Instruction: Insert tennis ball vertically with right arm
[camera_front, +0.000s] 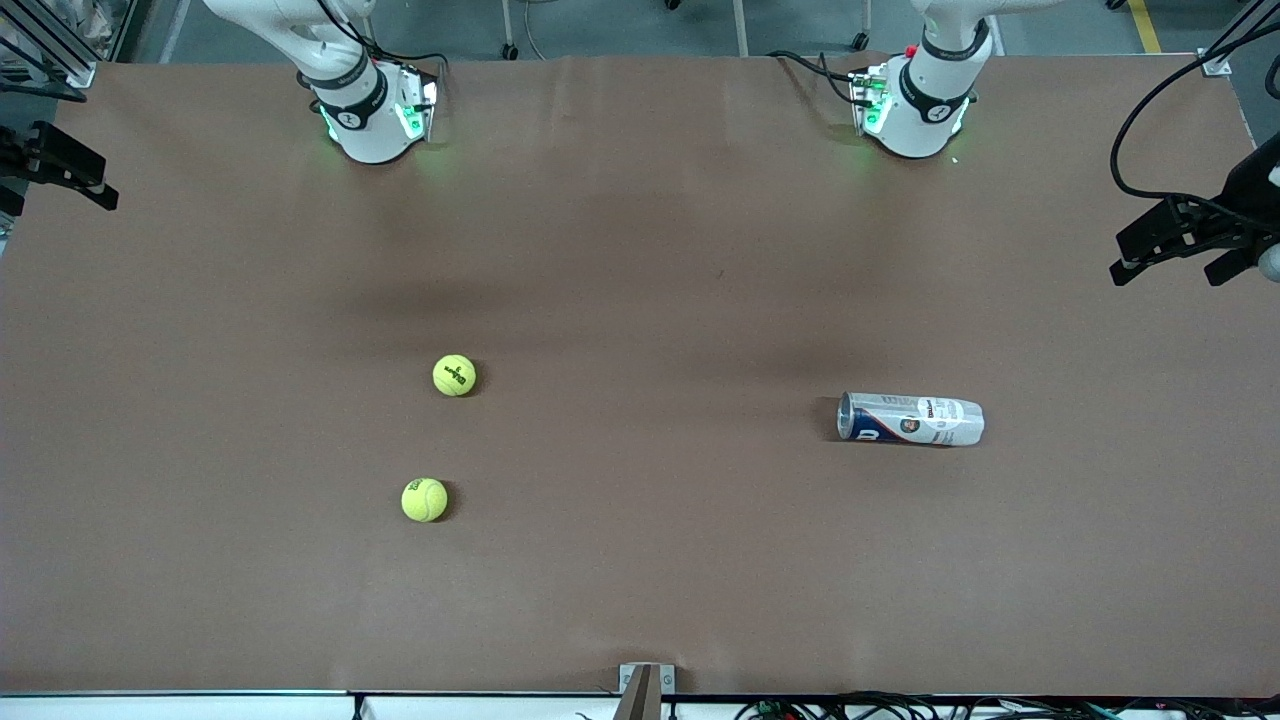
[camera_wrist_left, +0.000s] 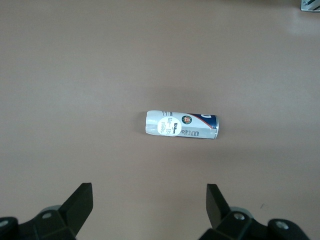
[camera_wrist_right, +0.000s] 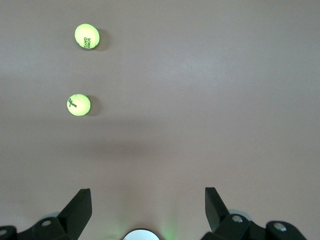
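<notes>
Two yellow-green tennis balls lie on the brown table toward the right arm's end: one (camera_front: 454, 375) farther from the front camera, one (camera_front: 424, 500) nearer. Both show in the right wrist view, the farther one (camera_wrist_right: 78, 105) and the nearer one (camera_wrist_right: 87, 36). A tennis ball can (camera_front: 910, 419) lies on its side toward the left arm's end; it also shows in the left wrist view (camera_wrist_left: 182, 125). My right gripper (camera_wrist_right: 147, 192) is open and empty, high over the table near its base. My left gripper (camera_wrist_left: 148, 192) is open and empty, high over the table, apart from the can.
The arm bases (camera_front: 370, 110) (camera_front: 915, 105) stand at the table's back edge. My black grippers (camera_front: 60, 165) (camera_front: 1190, 235) reach in at both ends. A small bracket (camera_front: 645, 690) sits at the front edge. Bare brown table lies between balls and can.
</notes>
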